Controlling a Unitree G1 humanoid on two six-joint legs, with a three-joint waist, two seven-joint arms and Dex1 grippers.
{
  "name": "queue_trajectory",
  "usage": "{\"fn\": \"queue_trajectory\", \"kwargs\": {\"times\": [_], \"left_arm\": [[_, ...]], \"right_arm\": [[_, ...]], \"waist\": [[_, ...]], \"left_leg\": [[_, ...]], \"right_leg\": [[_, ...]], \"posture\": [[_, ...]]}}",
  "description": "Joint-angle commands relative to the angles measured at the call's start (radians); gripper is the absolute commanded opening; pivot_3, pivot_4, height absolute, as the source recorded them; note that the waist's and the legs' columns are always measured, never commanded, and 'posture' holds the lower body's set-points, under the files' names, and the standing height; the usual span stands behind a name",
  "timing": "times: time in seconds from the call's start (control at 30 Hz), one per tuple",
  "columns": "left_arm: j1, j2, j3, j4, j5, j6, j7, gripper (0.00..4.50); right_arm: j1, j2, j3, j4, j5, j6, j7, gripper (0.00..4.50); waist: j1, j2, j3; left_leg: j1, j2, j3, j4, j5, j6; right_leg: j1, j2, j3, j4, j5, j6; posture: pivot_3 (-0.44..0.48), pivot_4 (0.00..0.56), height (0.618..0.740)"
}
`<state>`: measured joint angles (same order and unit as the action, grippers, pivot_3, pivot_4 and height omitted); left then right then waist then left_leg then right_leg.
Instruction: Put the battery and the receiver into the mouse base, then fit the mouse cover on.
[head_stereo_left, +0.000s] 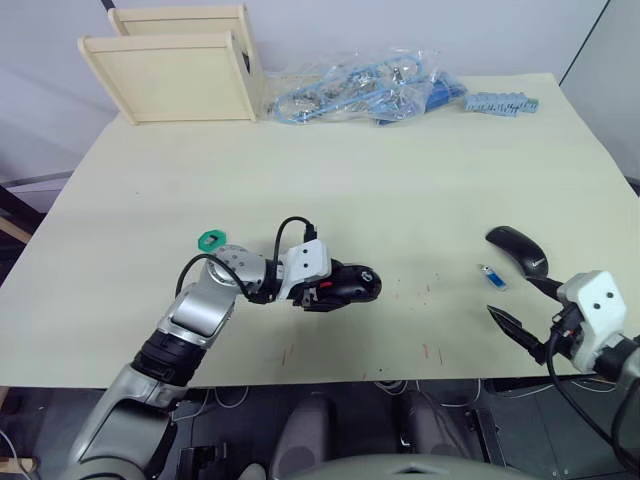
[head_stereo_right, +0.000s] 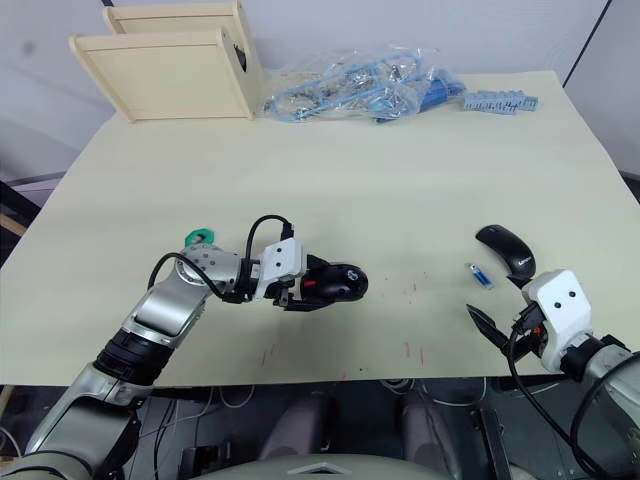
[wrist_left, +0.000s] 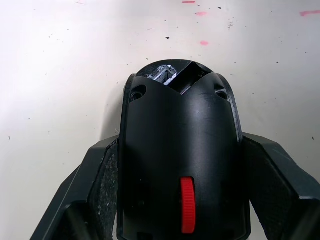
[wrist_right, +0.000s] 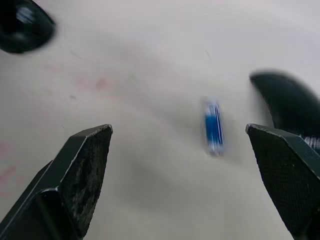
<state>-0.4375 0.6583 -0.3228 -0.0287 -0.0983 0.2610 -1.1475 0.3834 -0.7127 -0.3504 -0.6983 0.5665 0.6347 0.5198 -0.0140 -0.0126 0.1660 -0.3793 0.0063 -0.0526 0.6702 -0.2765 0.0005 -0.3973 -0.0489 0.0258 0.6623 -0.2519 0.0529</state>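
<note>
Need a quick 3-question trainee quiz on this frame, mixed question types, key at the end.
1. True or false: the left gripper is closed on the black oval mouse base with the red wheel.
2. Multiple choice: the small blue cylindrical battery lies
A. inside the mouse base
B. on the pale wooden table, beside the glossy black curved mouse cover
C. between the right gripper's fingers
3. Fill in: the right gripper is ____ (open/shut), facing the battery.

Key
1. True. Its fingers sit against both sides of the base.
2. B. It is on the table close to the cover; the right gripper is apart from it.
3. Open, holding nothing.
</note>
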Motion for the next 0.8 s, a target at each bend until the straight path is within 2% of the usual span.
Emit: {"fn": "queue_trajectory", "kwargs": {"times": [0.03,0.07,0.13,0.27,0.8], "left_arm": [[0.025,-0.002,-0.029,-0.002,0.021,0.013,-0.005,2.98],[0.024,-0.004,-0.03,0.001,0.022,0.012,-0.003,2.98],[0.024,-0.008,-0.031,0.001,0.02,0.019,-0.002,2.98],[0.026,-0.007,-0.031,-0.002,0.022,0.023,-0.001,2.98],[0.04,-0.002,-0.028,-0.036,0.018,0.04,0.002,2.98]], "right_arm": [[-0.083,0.036,0.001,0.048,0.073,0.078,-0.027,4.5],[-0.119,0.053,0.015,0.085,0.051,0.072,-0.048,4.5],[-0.165,0.079,0.042,0.126,0.046,0.081,-0.059,3.98],[-0.21,0.092,0.095,0.184,-0.038,0.07,-0.1,2.23],[-0.213,0.147,0.084,0.204,-0.07,0.059,-0.119,2.23]], "waist": [[0.0,0.0,-0.001],[0.0,0.001,-0.001],[0.0,0.001,-0.001],[0.002,0.002,-0.002],[0.001,0.002,-0.002]], "left_leg": [[0.0,0.0,0.0,0.0,0.0,0.0],[0.0,0.0,0.0,0.0,0.0,0.0],[0.0,0.0,0.0,0.0,0.0,0.0],[0.0,0.0,0.0,0.0,0.0,0.0],[0.0,0.0,-0.001,0.0,0.0,0.0]], "right_leg": [[0.0,0.0,0.0,0.0,0.0,0.0],[0.0,0.0,0.0,0.0,0.0,0.0],[0.0,0.0,0.0,0.0,0.0,0.0],[0.0,0.0,0.0,0.0,0.0,0.0],[0.0,0.0,0.0,0.0,0.0,0.0]], "posture": [[0.0,0.15,0.74],[0.0,0.15,0.74],[0.0,0.15,0.74],[0.0,0.15,0.74],[0.0,0.15,0.74]]}}
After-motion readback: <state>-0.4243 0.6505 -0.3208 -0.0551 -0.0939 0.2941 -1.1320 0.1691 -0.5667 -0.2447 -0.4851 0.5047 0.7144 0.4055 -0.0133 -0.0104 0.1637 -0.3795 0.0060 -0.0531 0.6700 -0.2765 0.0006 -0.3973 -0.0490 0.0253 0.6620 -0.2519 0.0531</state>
